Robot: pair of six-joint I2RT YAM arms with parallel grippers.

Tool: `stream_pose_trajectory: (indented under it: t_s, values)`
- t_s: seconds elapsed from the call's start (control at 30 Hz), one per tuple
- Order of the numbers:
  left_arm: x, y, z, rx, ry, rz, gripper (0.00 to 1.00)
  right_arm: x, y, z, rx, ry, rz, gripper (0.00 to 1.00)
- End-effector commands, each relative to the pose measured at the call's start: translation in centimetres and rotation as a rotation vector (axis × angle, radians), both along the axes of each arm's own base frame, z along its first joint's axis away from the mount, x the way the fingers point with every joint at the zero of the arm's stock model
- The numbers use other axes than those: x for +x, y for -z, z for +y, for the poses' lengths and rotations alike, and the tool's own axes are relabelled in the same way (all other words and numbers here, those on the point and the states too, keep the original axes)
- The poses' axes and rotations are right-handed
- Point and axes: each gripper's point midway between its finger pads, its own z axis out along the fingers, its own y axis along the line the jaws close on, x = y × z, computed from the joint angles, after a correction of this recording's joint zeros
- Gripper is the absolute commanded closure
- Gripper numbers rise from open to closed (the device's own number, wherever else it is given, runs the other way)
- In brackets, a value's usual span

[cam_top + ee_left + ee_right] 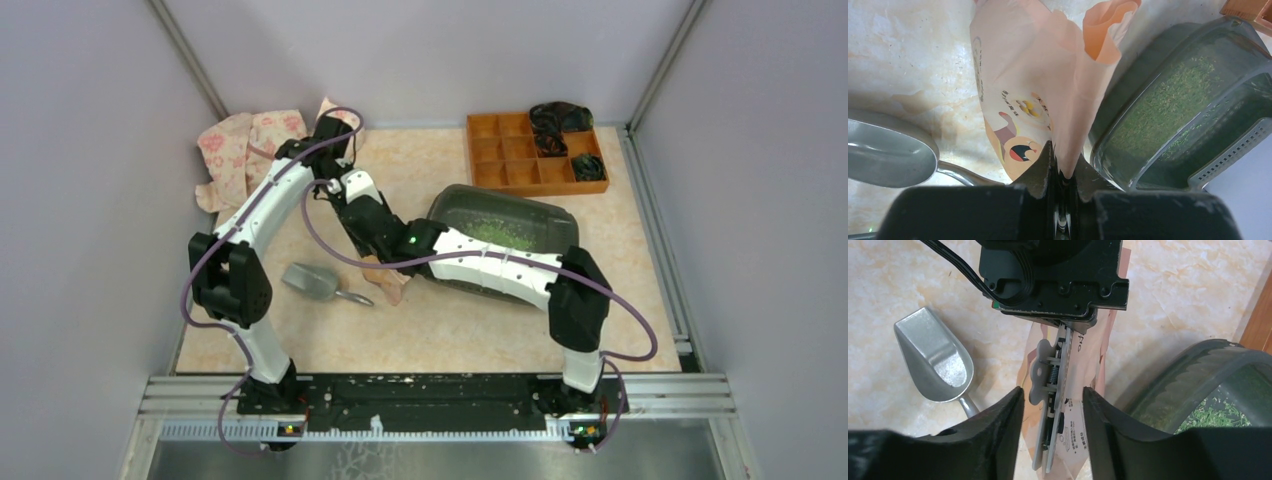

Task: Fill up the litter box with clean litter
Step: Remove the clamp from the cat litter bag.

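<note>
inside dark litter box (465,205), green litter (500,232), left tool (1064,160) pinching bag (1038,75), right tool (1052,390) spread

The top view looks down from high behind the arm bases (268,385) at the frame's bottom over the whole table (450,340), while both wrist views hang close, facing down, and all three share the scoop (310,280), paper bag (1038,85) and litter box (1193,365).
</note>
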Motion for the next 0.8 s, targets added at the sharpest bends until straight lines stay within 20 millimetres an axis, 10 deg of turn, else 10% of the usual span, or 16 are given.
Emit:
stream_pose_trajectory:
  t_s: [0.0,0.33,0.47,0.77]
  values:
    - [-0.1,-1.3,-0.3,-0.022,0.002,-0.005,1.0,0.9,-1.2,1.3,0.034,-0.001,-0.039,0.59]
    - [-0.2,-1.3,-0.3,-0.019,0.005,-0.002,1.0,1.3,-1.0,1.9,0.026,0.002,-0.048,0.7]
    - [-0.3,-1.1,-0.3,-0.019,0.006,0.004,1.0,1.5,-1.5,1.8,0.025,0.011,-0.06,0.49]
    - [-0.3,-0.7,-0.4,-0.02,0.006,0.016,1.0,1.8,-2.4,1.8,0.03,0.016,-0.085,0.58]
